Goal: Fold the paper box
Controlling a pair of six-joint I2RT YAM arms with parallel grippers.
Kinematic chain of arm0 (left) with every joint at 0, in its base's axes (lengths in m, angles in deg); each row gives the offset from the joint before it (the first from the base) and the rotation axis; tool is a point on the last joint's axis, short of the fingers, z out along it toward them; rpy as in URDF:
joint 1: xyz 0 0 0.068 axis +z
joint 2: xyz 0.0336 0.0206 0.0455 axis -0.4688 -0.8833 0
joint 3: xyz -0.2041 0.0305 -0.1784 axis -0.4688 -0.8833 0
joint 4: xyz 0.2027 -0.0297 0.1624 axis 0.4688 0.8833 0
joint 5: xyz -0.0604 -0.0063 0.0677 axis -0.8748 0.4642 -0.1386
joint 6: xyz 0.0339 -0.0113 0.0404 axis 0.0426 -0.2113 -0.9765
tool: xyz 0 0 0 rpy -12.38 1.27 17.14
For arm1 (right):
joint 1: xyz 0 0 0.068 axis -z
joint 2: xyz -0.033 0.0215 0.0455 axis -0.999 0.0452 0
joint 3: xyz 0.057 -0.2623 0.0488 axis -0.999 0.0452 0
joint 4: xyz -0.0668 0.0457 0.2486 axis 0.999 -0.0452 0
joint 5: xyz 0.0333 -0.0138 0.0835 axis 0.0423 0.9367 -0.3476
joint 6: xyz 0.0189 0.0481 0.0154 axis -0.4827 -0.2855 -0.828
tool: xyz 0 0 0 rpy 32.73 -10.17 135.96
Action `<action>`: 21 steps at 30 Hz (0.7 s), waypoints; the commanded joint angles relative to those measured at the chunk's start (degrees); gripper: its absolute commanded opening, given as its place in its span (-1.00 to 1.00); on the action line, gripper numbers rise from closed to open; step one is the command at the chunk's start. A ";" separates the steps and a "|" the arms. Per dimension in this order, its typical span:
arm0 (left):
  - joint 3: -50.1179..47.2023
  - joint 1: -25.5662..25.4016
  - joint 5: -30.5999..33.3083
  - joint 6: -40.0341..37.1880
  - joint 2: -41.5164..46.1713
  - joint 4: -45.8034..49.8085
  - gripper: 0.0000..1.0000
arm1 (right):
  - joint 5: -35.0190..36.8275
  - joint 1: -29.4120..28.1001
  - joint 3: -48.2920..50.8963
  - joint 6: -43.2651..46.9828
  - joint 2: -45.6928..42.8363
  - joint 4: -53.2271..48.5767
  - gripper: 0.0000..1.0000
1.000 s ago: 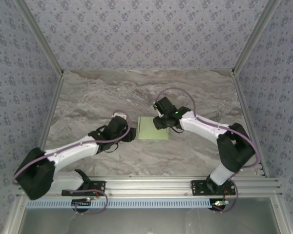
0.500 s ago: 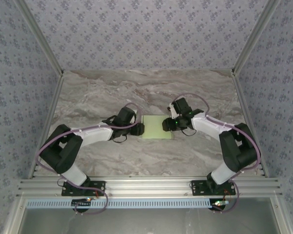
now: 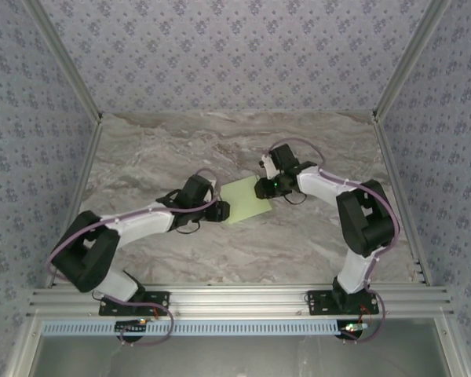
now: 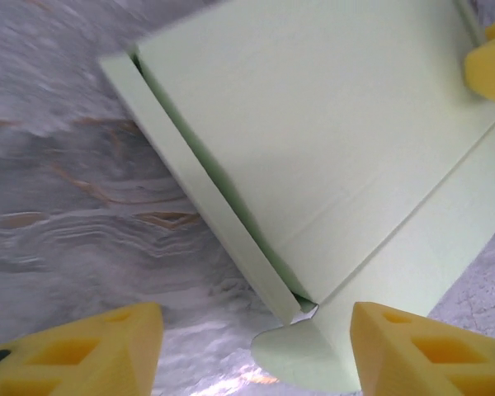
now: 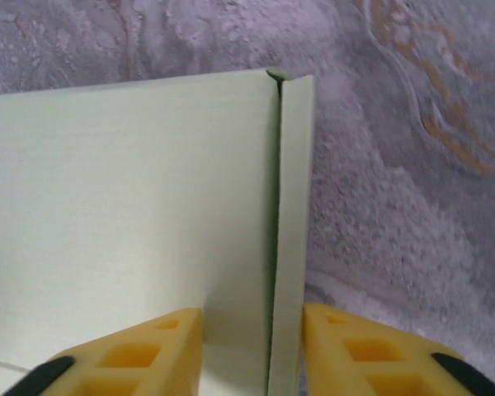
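paper box, flat, mid-table, between two grippers

left gripper [image 3: 222,210]: fingers spread wide astride the box's near-left corner, probably to steady it. paper box [image 3: 246,200]: lies askew on the table [image 3: 157,149], that corner toward the left gripper; near-square, long axis unclear. right gripper [image 3: 264,187]: fingers narrowed astride a side strip, likely for creasing; grip cannot be told.

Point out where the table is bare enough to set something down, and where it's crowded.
Bare: the far strip of table along the back wall, and the near band between the paper box and the rail. Crowded: the centre, where the left gripper and right gripper flank that box.
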 commanded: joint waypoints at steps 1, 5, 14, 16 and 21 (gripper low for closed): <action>0.04 0.64 9.36 -2.20 5.63 3.28 0.34 | 3.90 -0.31 -6.07 4.22 -0.25 -5.25 -0.10; 2.09 4.37 7.33 -5.91 5.53 1.98 0.46 | 6.01 -0.23 -6.86 3.15 -4.02 -4.62 0.04; 21.85 8.89 -8.40 -15.96 -17.20 6.67 0.57 | -1.77 -1.00 13.62 -7.87 -18.84 -2.12 0.14; 26.68 9.43 -11.06 -18.23 -21.46 9.61 0.57 | -3.52 -1.80 18.36 -10.81 -22.37 -1.18 0.18; 32.12 10.05 -17.35 -20.52 -25.96 13.05 0.59 | -12.12 -3.09 27.23 -20.14 -22.60 12.03 0.31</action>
